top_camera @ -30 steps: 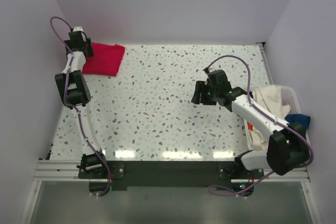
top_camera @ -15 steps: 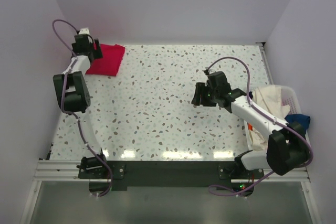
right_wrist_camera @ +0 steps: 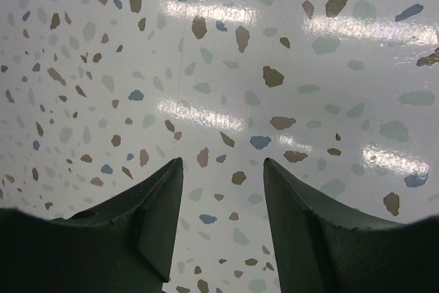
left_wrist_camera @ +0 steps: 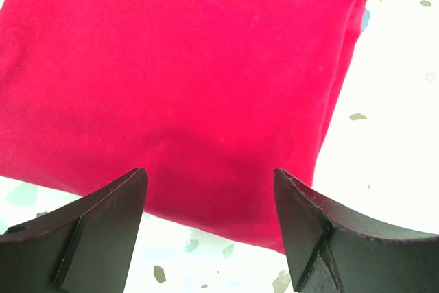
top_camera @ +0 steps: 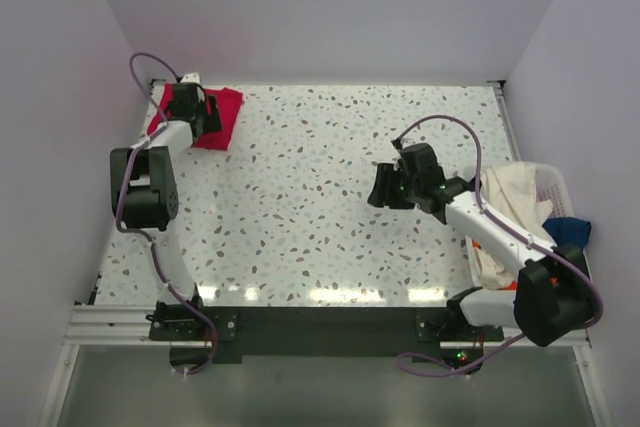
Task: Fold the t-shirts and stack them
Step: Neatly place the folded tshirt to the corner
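Note:
A folded crimson-red t-shirt [top_camera: 225,107] [left_wrist_camera: 185,73] lies flat at the table's far left corner. My left gripper [top_camera: 198,115] [left_wrist_camera: 209,178] hovers over the shirt's near folded edge, open, with nothing between its fingers [left_wrist_camera: 103,228]. My right gripper [top_camera: 378,185] [right_wrist_camera: 223,162] hangs open over bare speckled tabletop right of the middle, holding nothing. A cream-white t-shirt [top_camera: 510,192] is heaped in the white basket [top_camera: 560,179] at the right edge, with a dark blue one [top_camera: 572,231] and a bit of orange cloth [top_camera: 480,243] beside it.
The purple walls close in the table at the back and both sides. The arms' bases sit on the black rail [top_camera: 320,327] at the near edge. My right arm's purple cable [top_camera: 440,122] loops above its wrist.
My left gripper has swung right and nearer, from the back-left corner to over the red shirt, and its jaws have narrowed slightly. The right gripper has barely moved.

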Available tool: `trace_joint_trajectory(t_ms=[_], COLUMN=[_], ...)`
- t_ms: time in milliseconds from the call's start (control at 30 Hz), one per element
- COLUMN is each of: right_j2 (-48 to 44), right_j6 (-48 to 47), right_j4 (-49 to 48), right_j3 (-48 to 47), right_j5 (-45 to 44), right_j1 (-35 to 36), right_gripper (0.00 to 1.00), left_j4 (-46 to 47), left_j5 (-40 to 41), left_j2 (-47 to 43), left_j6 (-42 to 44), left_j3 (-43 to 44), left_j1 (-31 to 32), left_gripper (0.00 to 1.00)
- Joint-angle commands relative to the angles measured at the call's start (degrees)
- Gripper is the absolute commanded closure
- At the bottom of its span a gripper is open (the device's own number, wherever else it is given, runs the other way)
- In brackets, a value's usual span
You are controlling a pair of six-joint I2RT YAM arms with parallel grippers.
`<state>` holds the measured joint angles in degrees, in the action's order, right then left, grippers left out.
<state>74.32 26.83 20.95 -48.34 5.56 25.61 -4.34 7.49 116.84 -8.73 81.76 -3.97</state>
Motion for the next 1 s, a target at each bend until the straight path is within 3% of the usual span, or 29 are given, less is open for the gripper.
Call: trace_joint_trajectory(t_ms=[0, 200, 533, 967], right_j2=[-3.0, -3.5, -1.8, 0.2], right_j6=[-0.2, -0.1, -0.2, -0.3], right_j4=[-1.5, -1.9, -2.5, -2.8], right_j3=[0.6, 1.0, 0.1, -0.4], right_j5=[0.5, 0.9, 1.5, 1.8], right_j1=[0.3, 0.2, 0.3, 0.3], right_gripper=[0.46, 0.46, 0.46, 0.46], left_j4=[1.4, 0.7, -12.0, -15.9], left_j5=[1.0, 0.5, 8.4, 8.9], left_j2=[-2.2, 0.4, 12.1, 19.7], left_j6=[-1.8, -2.2, -4.4, -6.0], left_j3=[-0.3, 3.1, 16.3, 25.6], left_j1=[0.2, 1.0, 2.6, 1.5], left_gripper=[0.21, 0.22, 0.23, 0.22])
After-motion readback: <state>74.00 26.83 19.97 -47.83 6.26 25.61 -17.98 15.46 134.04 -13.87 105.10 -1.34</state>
